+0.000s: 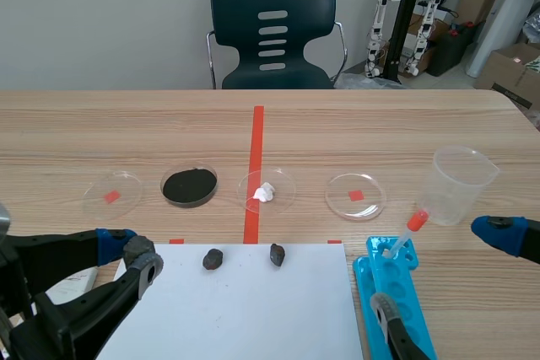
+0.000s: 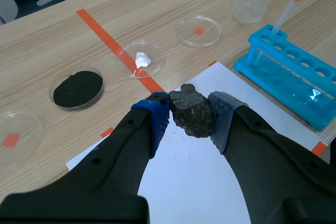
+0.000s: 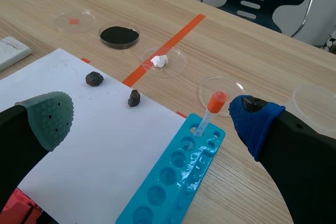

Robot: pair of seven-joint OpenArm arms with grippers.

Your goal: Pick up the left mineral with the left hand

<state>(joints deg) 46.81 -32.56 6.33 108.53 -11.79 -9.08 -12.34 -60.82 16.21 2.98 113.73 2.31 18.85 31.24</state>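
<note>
the left gripper [image 2: 190, 115] is pinching the dark, rough mineral lump [image 2: 192, 114] between its blue and grey pad tips, over the white paper sheet [image 2: 194, 182]. the hold looks shallow on an uneven surface, so i judge the lump could twist out and drop if the arm jerks. the left wrist view shows that pinch plainly, while the scene view gives only a grey blob at the fingertips, yet it shows one dark stone [image 1: 213, 259] and a second dark stone [image 1: 277, 254] at the sheet's far edge, which the left wrist view does not.
</note>
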